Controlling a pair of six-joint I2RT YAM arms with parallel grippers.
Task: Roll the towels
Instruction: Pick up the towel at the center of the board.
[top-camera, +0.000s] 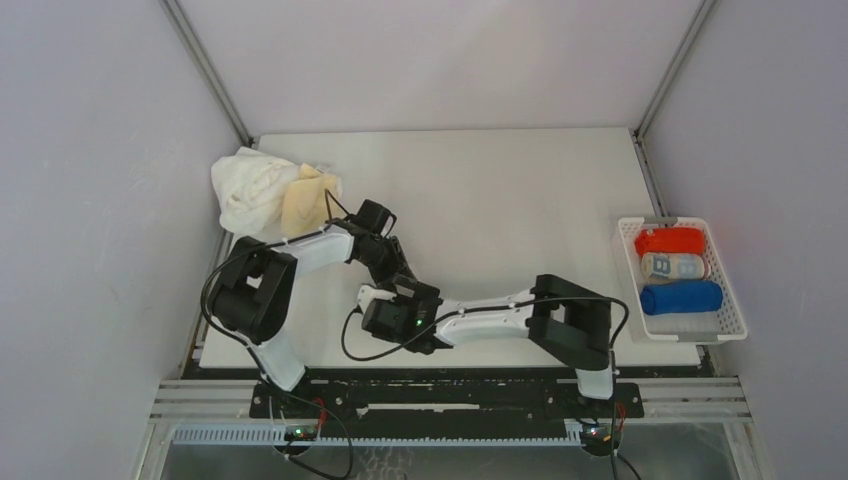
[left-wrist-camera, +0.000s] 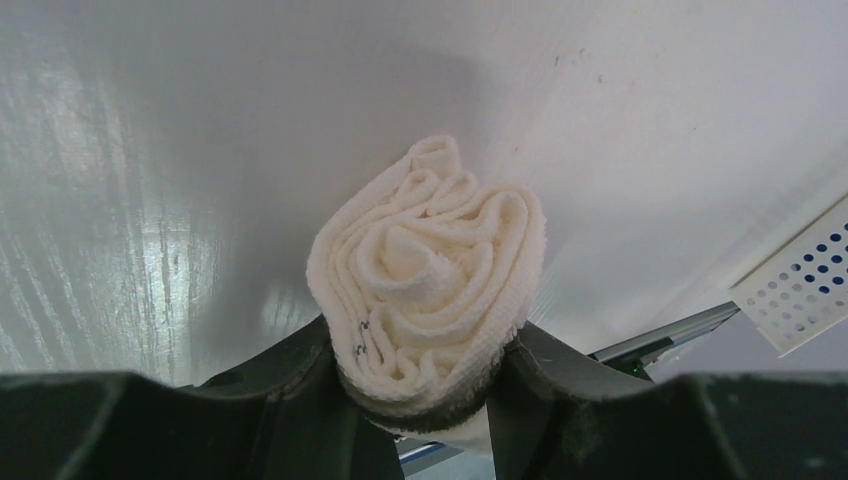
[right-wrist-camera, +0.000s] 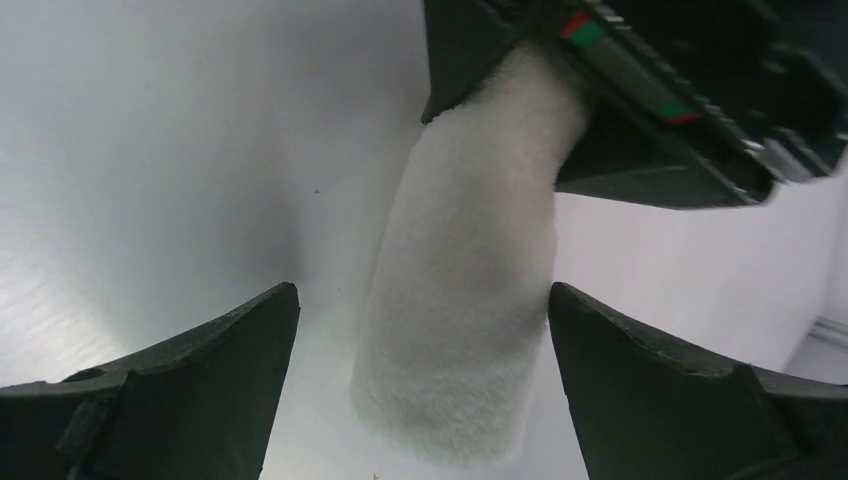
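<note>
Writing first: there's not much to read. The rolled towel (left-wrist-camera: 430, 270) has a tiny tag on its edge at about 8 o'clock in the left wrist view, with dark marks too small to make out. The patterned towel (top-camera: 672, 266) in the basket has some blue print on it, also illegible from up top.

Nearest the arm bases, roughly mid-table, the two grippers meet. The left gripper (left-wrist-camera: 425, 338) is clamped on the rolled towel, one finger on each side of the lower end, so the roll pokes out past the fingertips. It's a cream terry cloth wound in a loose spiral, and the layers show end-on. The right gripper (right-wrist-camera: 422, 295) has its jaws spread wide and holds nothing. The roll sits in the space between its fingers (right-wrist-camera: 230, 370), with a clear gap only on the left side in the right wrist view.

The table (top-camera: 500, 180) is plain glossy white and picks up soft reflections. Pale grey walls (top-camera: 100, 150) box it in, with metal struts running up the far corners.

Out at 3 o'clock there's a white perforated basket (top-camera: 728, 300) holding three rolled towels in a row: the blue towel (top-camera: 680, 297) nearest, the patterned one in the middle, and the red towel (top-camera: 670, 240) farthest.

Way back at 10 o'clock, an unrolled white towel (top-camera: 250, 185) lies crumpled, touching a pale yellow towel (top-camera: 310, 200).
</note>
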